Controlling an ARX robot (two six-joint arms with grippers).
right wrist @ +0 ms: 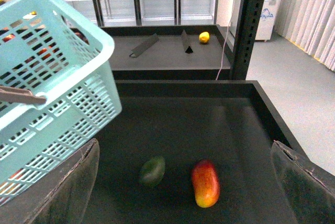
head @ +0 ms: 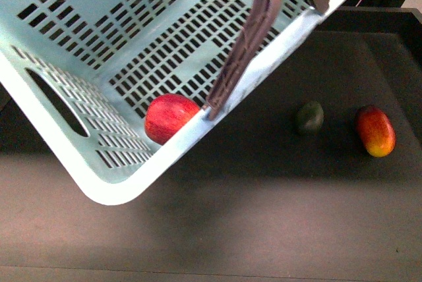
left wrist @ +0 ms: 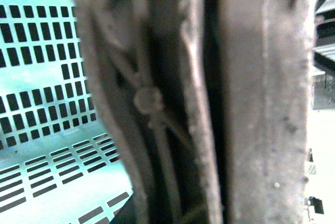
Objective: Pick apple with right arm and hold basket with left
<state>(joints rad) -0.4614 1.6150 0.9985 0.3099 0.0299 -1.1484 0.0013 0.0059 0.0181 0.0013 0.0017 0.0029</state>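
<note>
The left gripper [left wrist: 183,98] is pinching the brown handle [head: 247,51] of the basket [head: 59,143]; the apple [head: 170,117] is sitting in the basket, below those jaws. The right gripper [right wrist: 184,144] jaws are standing wide apart, holding nothing; the green fruit [right wrist: 152,170] and long red fruit [right wrist: 205,183] are lying ahead of them.

Left gripper [left wrist: 180,98] clamped, right gripper [right wrist: 184,145] spread wide.
I see left fingers [left wrist: 261,103] pressing the handle [head: 254,31] of the basket [head: 99,193]; right fingers [right wrist: 73,182] stand far apart.
</note>
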